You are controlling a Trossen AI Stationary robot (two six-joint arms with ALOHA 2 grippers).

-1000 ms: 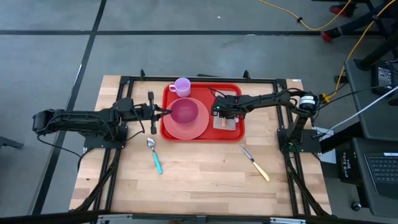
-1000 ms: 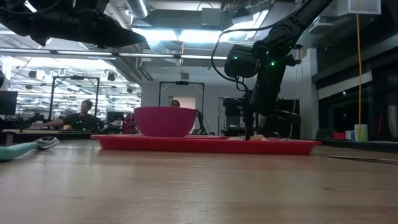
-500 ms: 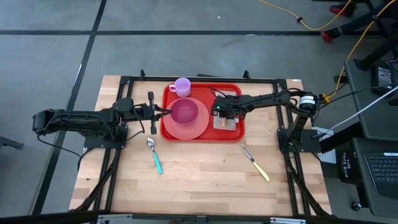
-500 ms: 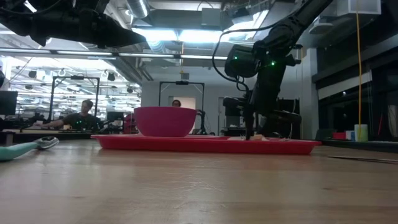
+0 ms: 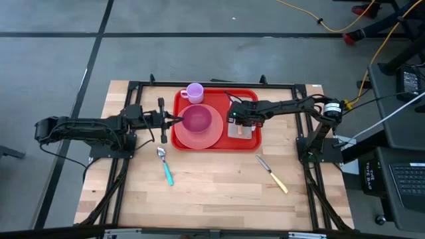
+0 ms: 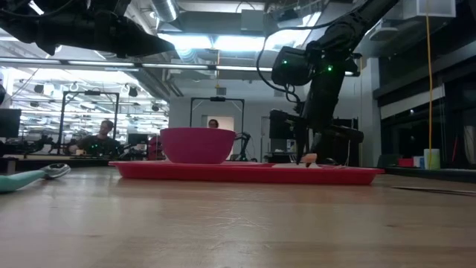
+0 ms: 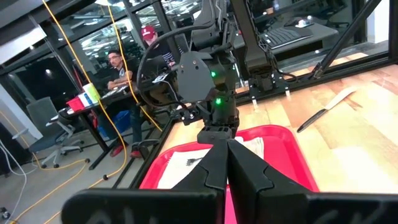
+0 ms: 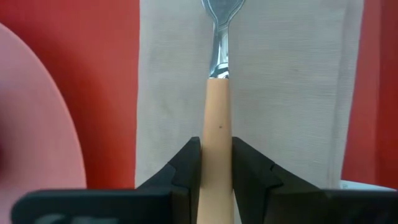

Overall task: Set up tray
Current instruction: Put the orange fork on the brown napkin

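The red tray (image 5: 251, 99) lies at the middle of the table's far side. On it stand a pink plate (image 5: 199, 138) with a pink bowl (image 5: 196, 120), a purple cup (image 5: 194, 93) and a white napkin (image 5: 244, 133). My right gripper (image 5: 239, 125) slants down over the napkin, shut on a fork (image 8: 217, 74) with a peach handle; the fork's head is cut off in the right wrist view. Level at the tray's left rim, my left gripper (image 5: 178, 119) is shut on nothing. My right gripper pinches the fork's peach handle (image 8: 217, 127) by its two sides between the two fingers. The fingers slant steeply down from the table's right, and the handle runs on forward past them. The fork lies over the napkin (image 8: 286, 93); whether its head rests there I cannot tell.
A spoon with a teal handle (image 5: 165, 167) lies on the bare wood near the tray's left corner. A knife with a yellow handle (image 5: 272, 174) lies to the right of it. The black frame (image 5: 219, 83) runs around the tray's far side.
My right gripper has risen a little over the napkin with the fork's handle, staying shut. In the low view the peach handle now shows just above the tray.
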